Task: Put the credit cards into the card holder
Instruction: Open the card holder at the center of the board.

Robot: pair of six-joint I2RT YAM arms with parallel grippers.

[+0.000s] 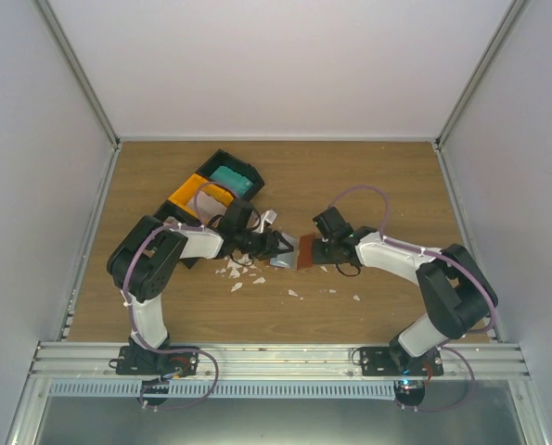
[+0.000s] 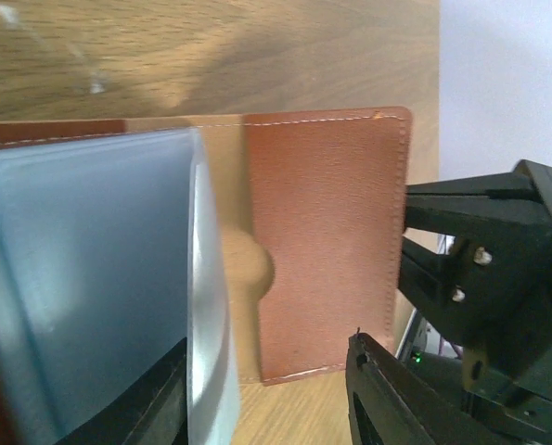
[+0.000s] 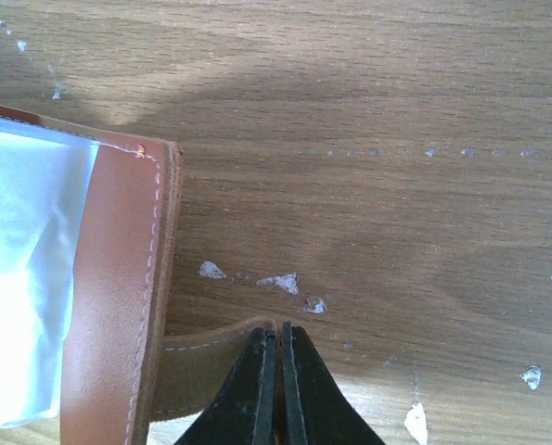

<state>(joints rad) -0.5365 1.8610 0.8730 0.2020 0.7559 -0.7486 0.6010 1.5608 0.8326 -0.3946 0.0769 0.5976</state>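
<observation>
The brown card holder (image 1: 306, 252) lies open on the table between the arms. A pale grey-blue plastic sleeve covers its left part. In the left wrist view this sleeve (image 2: 90, 278) leans against my left finger, and bare wood shows between it and the right finger (image 2: 396, 399). My left gripper (image 2: 266, 350) is open, at the left part of the card holder (image 2: 327, 241). My right gripper (image 3: 277, 326) is shut on the card holder's strap (image 3: 201, 366), pinning it at the right side of the holder (image 3: 118, 297). A teal card (image 1: 229, 178) lies in the tray.
A black-and-orange tray (image 1: 190, 197) sits at the back left, close behind my left arm. Several white scraps (image 1: 238, 271) are scattered on the wood in front of the grippers, some beside the right fingertips (image 3: 280, 281). Walls enclose the table.
</observation>
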